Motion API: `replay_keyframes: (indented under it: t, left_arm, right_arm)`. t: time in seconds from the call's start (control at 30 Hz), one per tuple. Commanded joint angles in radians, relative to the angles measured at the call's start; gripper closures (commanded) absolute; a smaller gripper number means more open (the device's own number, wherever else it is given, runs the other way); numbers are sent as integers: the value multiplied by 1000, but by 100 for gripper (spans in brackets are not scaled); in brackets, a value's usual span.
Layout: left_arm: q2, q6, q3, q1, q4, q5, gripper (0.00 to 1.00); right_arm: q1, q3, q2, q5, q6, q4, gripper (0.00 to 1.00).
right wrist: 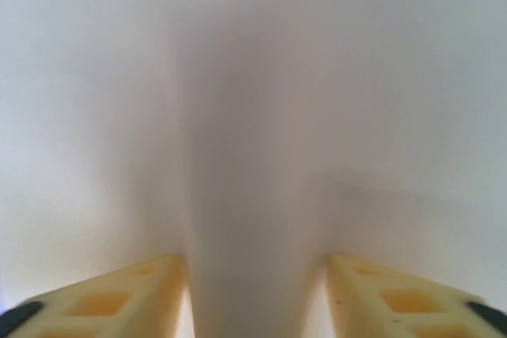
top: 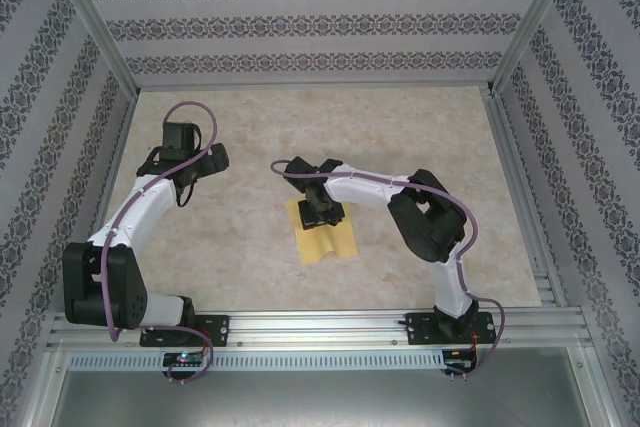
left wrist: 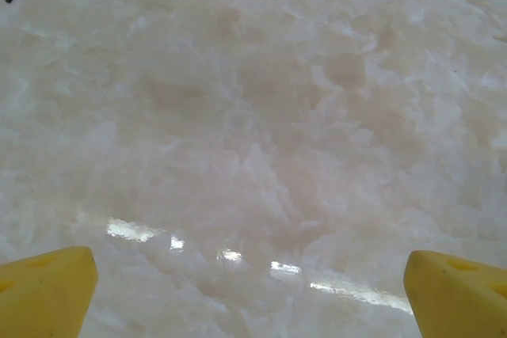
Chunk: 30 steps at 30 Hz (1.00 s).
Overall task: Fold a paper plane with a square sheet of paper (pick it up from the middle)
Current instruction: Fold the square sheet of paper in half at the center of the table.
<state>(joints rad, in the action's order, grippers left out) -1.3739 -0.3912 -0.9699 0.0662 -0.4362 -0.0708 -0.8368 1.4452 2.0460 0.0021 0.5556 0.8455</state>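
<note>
Well, my left gripper [left wrist: 253,294] hangs wide open over the table [left wrist: 253,100], well apart from the work. Mid-table lies the sheet [top: 326,243], buckled, with my right gripper [right wrist: 253,290] straight down on its middle. Its jaws stand part-closed, one finger against each side of a raised ridge of paper, so I judge it pinched. That ridge runs lengthwise away between the fingers, across their closing line. The right arm is nearer; I judge the lift its job.

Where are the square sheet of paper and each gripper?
square sheet of paper [top: 325,245], top view, bare near half.
right gripper [right wrist: 255,275], right wrist view, between fingertips.
left gripper [left wrist: 249,275], left wrist view, between fingertips.
</note>
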Motion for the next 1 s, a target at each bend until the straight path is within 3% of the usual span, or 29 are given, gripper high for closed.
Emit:
replay_keyframes:
  t: [0.0, 0.17, 0.4, 0.63, 0.83, 0.97]
  left_arm:
    - [-7, -49, 8, -4, -11, 73, 0]
    - [-3, -106, 61, -4, 39, 191, 2]
    - [-8, -149, 118, 14, 94, 267, 5]
    - [-40, -192, 149, 63, 141, 276, 5]
    - [-75, -203, 134, 101, 147, 263, 5]
    - [-89, -209, 129, 122, 152, 261, 5]
  right_arm:
    - [5, -16, -83, -94, -11, -128, 64]
    - [35, -61, -159, -307, 10, -335, 78]
    - [107, -190, -184, -566, 128, -643, 78]
    - [137, -195, -118, -431, 44, -532, 70]
    - [160, -181, -106, -283, -60, -424, 56]
    - [187, -182, -122, -248, -101, -393, 49]
